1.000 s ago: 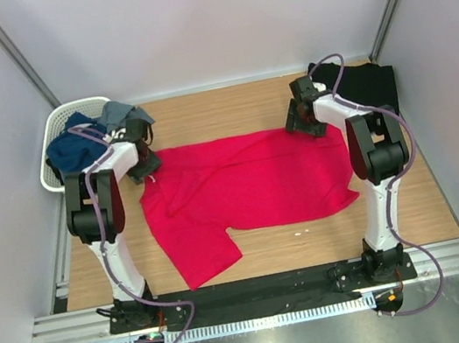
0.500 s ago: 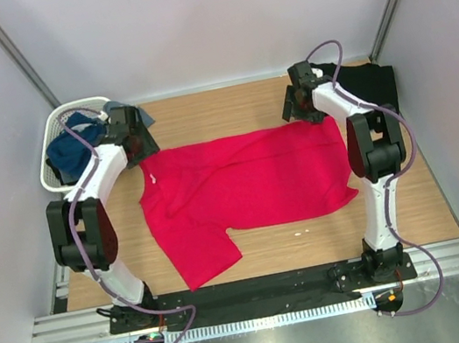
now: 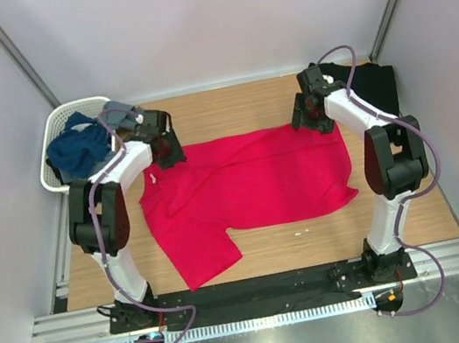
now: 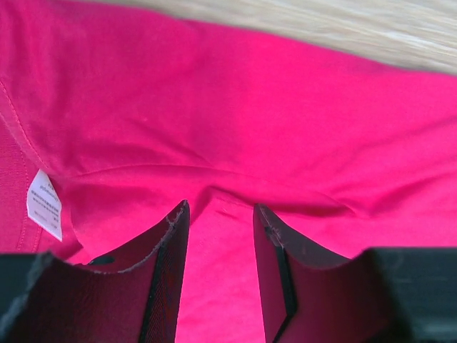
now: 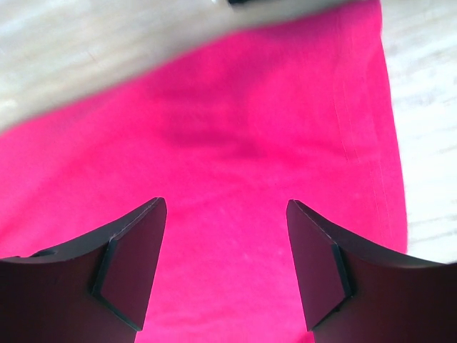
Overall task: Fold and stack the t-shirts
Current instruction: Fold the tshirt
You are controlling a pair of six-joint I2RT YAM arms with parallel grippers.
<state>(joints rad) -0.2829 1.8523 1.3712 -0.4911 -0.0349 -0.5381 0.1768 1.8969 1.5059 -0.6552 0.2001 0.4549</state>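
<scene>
The crimson red t-shirt [image 3: 250, 186] lies spread on the wooden table, with one sleeve hanging towards the near left. My left gripper [image 3: 167, 147] is over its far left edge. In the left wrist view the jaws [image 4: 220, 207] stand partly open with a wrinkle of red cloth [image 4: 235, 128] at their tips, not pinched, and a white label [image 4: 44, 204] to the left. My right gripper [image 3: 306, 113] is over the far right corner, open wide above flat red cloth [image 5: 235, 143]. The black t-shirt [image 3: 366, 81] lies at the back right.
A white lattice basket [image 3: 52, 132] stands at the back left, with blue cloth [image 3: 76, 149] and grey cloth [image 3: 117, 113] in it. Bare wood [image 3: 227, 105] runs behind the red shirt. Grey walls close in both sides.
My left gripper swung from beside the basket rightwards onto the red shirt's far left edge. My right gripper shifted slightly right and up, over the far right corner. The shirt has not moved.
</scene>
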